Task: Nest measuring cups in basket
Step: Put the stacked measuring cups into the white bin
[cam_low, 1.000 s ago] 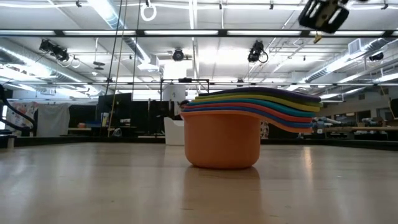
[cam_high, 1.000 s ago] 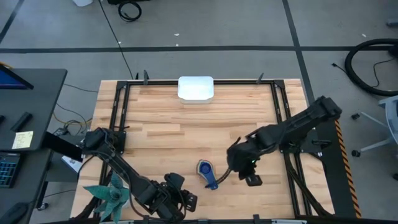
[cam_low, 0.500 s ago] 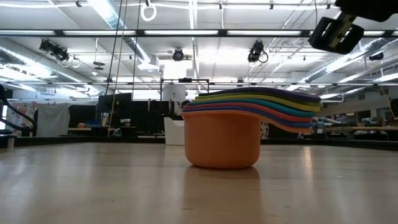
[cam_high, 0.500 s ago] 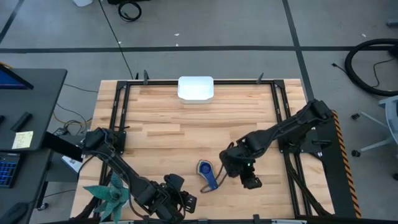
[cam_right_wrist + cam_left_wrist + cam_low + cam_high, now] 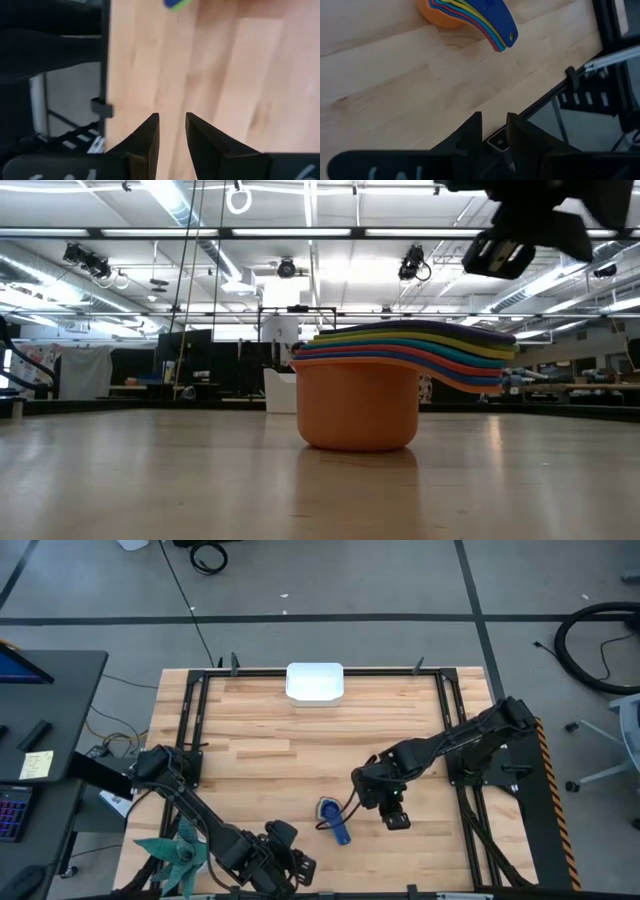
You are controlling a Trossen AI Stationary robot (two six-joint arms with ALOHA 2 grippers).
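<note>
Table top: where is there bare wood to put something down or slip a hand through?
Wide bare wood lies between the white basket at the far edge and the nested measuring cups near the front. It is tight beside the cups, where the right pincer hovers, and at the front left, by the left pincer.

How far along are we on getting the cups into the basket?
Done: the coloured plastic measuring cups sit nested in one stack on the wooden table. In hand: right gripper hovers beside the stack, empty. Left gripper waits at the near edge. Left: moving the stack into the white plastic basket.
</note>
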